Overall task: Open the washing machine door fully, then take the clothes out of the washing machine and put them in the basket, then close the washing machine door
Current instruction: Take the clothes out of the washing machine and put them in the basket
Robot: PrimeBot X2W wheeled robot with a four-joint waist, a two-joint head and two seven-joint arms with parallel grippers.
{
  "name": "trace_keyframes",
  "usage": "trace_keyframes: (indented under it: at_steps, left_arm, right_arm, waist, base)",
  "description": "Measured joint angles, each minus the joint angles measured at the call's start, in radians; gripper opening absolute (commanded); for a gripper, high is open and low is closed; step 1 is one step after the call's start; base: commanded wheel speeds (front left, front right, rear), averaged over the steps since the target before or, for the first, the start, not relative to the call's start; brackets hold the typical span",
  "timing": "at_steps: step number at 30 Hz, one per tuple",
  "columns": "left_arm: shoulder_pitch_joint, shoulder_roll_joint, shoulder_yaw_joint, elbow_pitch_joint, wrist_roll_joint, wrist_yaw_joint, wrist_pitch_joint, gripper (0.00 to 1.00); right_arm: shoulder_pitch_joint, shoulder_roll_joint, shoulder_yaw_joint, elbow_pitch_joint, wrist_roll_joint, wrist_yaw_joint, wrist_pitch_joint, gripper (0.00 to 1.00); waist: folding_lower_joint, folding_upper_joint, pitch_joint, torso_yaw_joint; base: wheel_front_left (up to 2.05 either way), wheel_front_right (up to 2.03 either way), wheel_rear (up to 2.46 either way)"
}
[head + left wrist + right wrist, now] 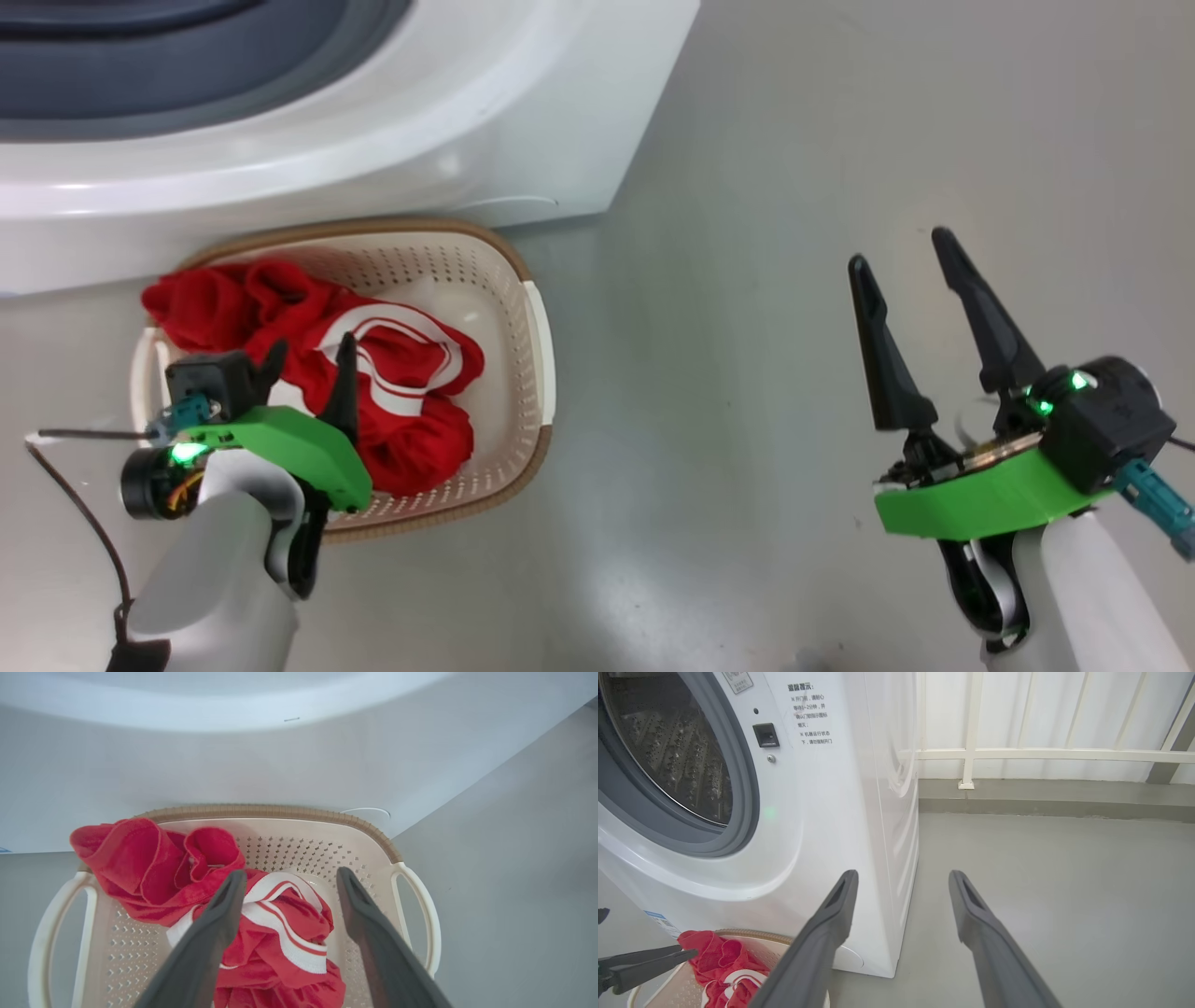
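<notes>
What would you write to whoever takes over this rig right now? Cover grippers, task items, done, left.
Left gripper: open, over the clothes in the basket, gripping nothing.
Right gripper: open, empty, above bare floor.
Washing machine: opening uncovered; visible part of the drum shows no clothes.
Done: clothes in basket.
Left: check drum, close the door.

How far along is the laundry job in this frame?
Done: the clothes lie in the basket, and the visible part of the drum holds no red fabric. In hand: the left gripper hovers over the basket, jaws open, holding nothing; the right gripper is open over the floor. Left: closing the door; the washing machine mouth stands uncovered.
</notes>
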Motion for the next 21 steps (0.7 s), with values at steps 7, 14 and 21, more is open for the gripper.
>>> trace_keyframes:
  at_steps: [7,14,21]
  left_arm:
    - [0.065,-0.005,0.034,-0.153,0.025,0.027,0.0,1.0]
    - [0.16,-0.016,0.079,-0.332,0.071,0.061,0.0,1.0]
    - [0.268,-0.028,0.128,-0.507,0.113,0.072,-0.003,1.0]
  right_arm:
    - [0.014,0.0,-0.001,0.005,-0.002,0.0,0.0,1.0]
    - [0.051,0.0,-0.006,0.013,-0.011,0.0,0.0,1.0]
    - [0.075,0.0,-0.016,0.02,-0.016,0.0,0.0,1.0]
  waist:
    - [0.0,0.0,-0.05,0.022]
    - [0.0,0.0,-0.107,0.038]
    - [0.0,0.0001,-0.166,0.051]
  base:
    - [0.0,0.0,0.0]
    - [0.0,0.0,0.0]
    - [0.0,0.0,0.0]
